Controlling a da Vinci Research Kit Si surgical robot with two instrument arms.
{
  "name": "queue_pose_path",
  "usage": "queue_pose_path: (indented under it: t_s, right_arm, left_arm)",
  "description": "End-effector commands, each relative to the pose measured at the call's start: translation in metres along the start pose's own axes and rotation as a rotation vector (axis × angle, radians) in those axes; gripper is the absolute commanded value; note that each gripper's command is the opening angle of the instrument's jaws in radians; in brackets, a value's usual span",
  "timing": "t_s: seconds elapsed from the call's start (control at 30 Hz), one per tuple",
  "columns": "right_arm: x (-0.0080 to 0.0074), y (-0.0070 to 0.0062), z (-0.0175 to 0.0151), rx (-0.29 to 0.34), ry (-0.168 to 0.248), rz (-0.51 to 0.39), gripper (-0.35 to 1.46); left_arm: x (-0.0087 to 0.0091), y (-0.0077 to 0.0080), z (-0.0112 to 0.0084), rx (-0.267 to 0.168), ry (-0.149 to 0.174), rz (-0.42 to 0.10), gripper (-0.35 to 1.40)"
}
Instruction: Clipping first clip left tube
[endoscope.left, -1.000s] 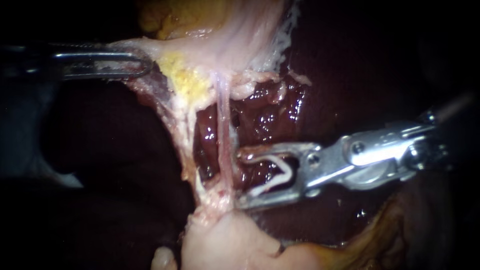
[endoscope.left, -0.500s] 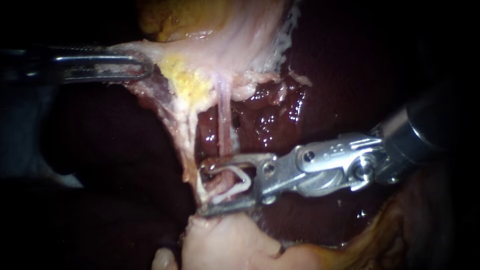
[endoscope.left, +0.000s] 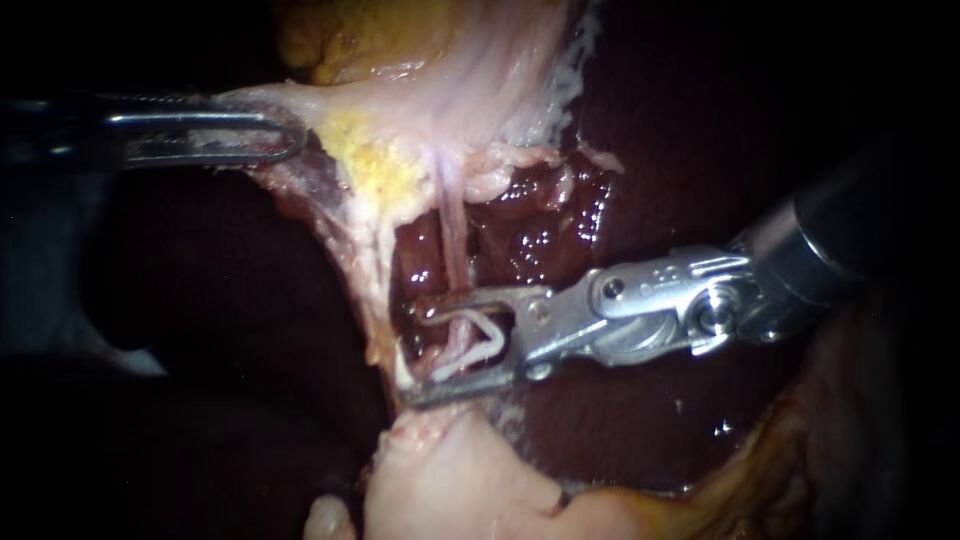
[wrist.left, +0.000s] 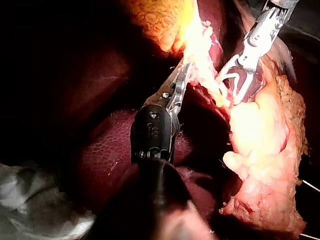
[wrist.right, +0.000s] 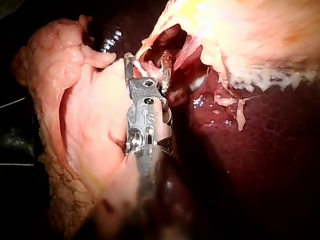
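Right instrument (endoscope.left: 410, 352): claw partly open, both jaws seated on a white clip (endoscope.left: 472, 340). The clip is not yet around the left tube (endoscope.left: 450, 235), which is stretched in front of the liver (endoscope.left: 545, 235). Left instrument (endoscope.left: 288, 135): claw closed on the gallbladder (endoscope.left: 480, 90) edge, above the tube.

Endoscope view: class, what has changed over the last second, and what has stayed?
The right instrument, silver jaws holding a white clip, advanced leftward; the clip now lies in front of the thin pink tube. The left instrument kept gripping pale tissue.
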Motion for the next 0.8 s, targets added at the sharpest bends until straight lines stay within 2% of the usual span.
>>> queue_pose_path:
  t_s: [0.03, 0.07, 0.13, 0.37, 0.6, 0.8]
  right_arm:
    - [0.0001, -0.0001, 0.0003, 0.025, 0.01, -0.005, 0.49]
    - [0.0001, -0.0003, 0.0006, 0.061, 0.013, -0.013, 0.48]
    - [0.0001, -0.0006, 0.0012, 0.097, 0.015, -0.032, 0.47]
    - [0.0005, -0.0017, 0.0046, 0.136, 0.026, -0.041, 0.46]
    - [0.0012, -0.0017, 0.0075, 0.125, 0.045, -0.015, 0.45]
    - [0.0014, -0.0014, 0.0083, 0.107, 0.057, 0.028, 0.45]
  left_arm:
    - [0.0, 0.0, 0.0, 0.0, 0.0, 0.0, -0.35]
    - [0.0, 0.0, 0.0, 0.0, 0.0, 0.0, -0.35]
    - [0.0, 0.0, 0.0, 0.0, 0.0, 0.0, -0.35]
    - [0.0, 0.0, 0.0001, 0.0, 0.0, 0.0, -0.35]
    - [0.0, 0.0, 0.0001, 0.001, 0.0, 0.0, -0.35]
    - [0.0001, 0.0001, 0.0002, 0.001, 0.0, -0.001, -0.35]
